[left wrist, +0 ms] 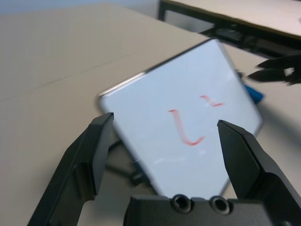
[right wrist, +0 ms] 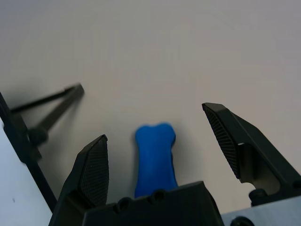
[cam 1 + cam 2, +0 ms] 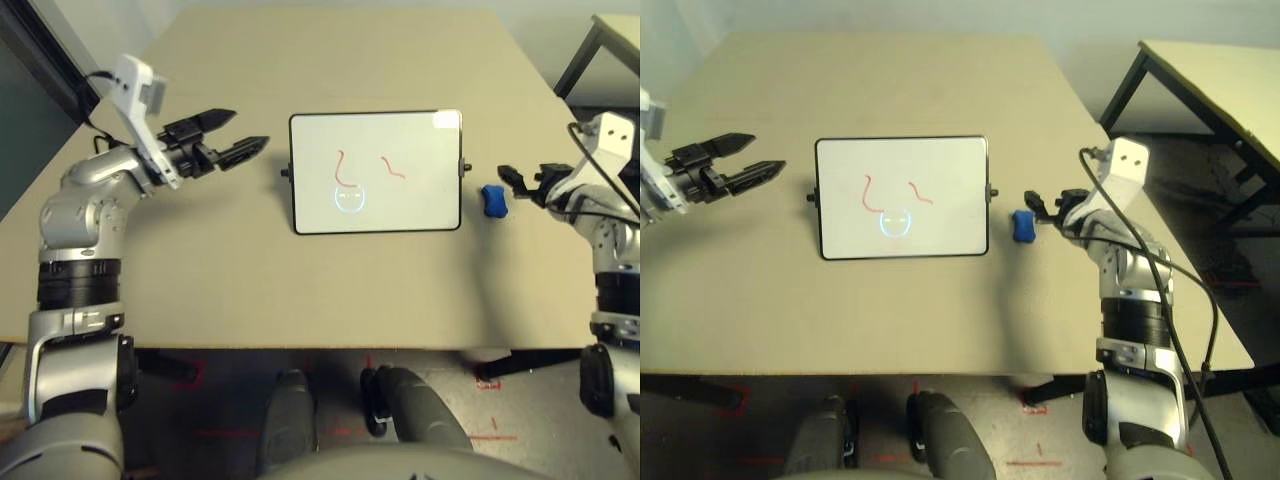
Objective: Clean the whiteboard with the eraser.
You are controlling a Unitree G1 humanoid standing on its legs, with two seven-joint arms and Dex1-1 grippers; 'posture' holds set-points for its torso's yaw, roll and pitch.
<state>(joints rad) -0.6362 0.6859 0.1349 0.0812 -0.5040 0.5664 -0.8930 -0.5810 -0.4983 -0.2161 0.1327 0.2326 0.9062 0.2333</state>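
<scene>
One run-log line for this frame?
eraser: on table, right of whiteboard | right gripper: open, over eraser | left gripper: open, left of whiteboard | red marks remain

Whiteboard lies mid-desk; eraser just right of it, left hand off its left side.

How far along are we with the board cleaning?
Nothing is wiped: the whiteboard carries red squiggles. In hand: the right gripper, open, has the eraser lying on the table between its fingers, not yet gripped. The left gripper hangs open beside the board's left edge. Left: grasping and wiping.
</scene>
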